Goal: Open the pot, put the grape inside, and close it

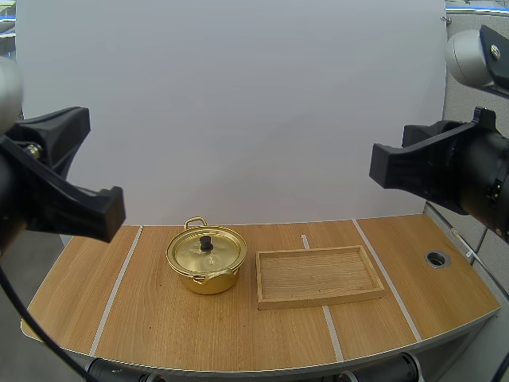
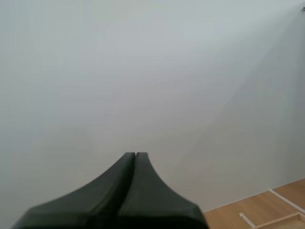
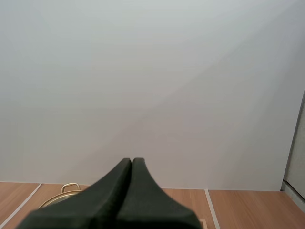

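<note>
**Several ways the opening could go wrong**

Both arms hang high over the table (image 1: 199, 334), well apart from the work. The left gripper (image 2: 135, 155) has its fingers pressed together into one dark wedge with nothing between them; the right gripper (image 3: 132, 161) is closed on nothing in the same way.

The pot (image 1: 203, 282) stands nearer the table's rear edge than its front edge, a little toward the left edge from the middle; its lid (image 1: 191, 253) is seated, with the black knob (image 1: 206, 242) upright on top. The wooden tray (image 1: 318, 275) lies just beside the pot toward the right edge, not touching it; its floor is bare wood.

We judge the first risk to be the descent: if the fingers are not spread before they reach the knob, the closed wedge would strike it and shove the pot. A push toward the right edge would knock the pot against the tray's rim.

The knob is small, so an off-centre pinch could slip off it; a tilted lift might catch the rim and drag the pot along. The pot looks light and polished, so we expect it to slide easily.

If both arms reached for the middle of the table, they could foul each other; one should wait. The tray offers nothing for the grape step, so we would settle where the grape comes from before lifting the lid.
</note>
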`<state>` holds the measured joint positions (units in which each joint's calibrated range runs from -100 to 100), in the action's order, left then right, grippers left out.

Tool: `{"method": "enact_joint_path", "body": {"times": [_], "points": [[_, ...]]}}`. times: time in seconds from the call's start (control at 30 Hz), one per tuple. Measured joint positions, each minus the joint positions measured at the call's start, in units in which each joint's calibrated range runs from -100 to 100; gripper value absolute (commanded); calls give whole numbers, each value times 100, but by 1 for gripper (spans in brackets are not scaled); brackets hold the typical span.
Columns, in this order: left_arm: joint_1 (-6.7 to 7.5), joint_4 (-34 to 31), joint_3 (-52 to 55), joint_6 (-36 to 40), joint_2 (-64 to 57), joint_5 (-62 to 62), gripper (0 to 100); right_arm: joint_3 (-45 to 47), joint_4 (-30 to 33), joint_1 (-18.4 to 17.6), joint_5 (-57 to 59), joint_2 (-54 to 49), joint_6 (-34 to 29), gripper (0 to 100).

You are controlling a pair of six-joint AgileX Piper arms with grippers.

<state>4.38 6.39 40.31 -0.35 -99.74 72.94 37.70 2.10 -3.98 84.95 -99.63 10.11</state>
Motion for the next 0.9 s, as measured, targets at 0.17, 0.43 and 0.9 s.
{"method": "enact_joint_path", "body": {"times": [0.17, 0.43, 0.9], "points": [[0, -23, 534, 0, 0, -761, 0, 629, 0, 26, -738, -9, 0, 0], [0, -65, 1920, 9, 0, -3808, 0, 1720, 152, 26, -1894, -9, 0, 0], [-181, -173, 4401, 9, 0, -5686, 0, 3933, 601, 26, -4699, 2, 0, 0]]}}
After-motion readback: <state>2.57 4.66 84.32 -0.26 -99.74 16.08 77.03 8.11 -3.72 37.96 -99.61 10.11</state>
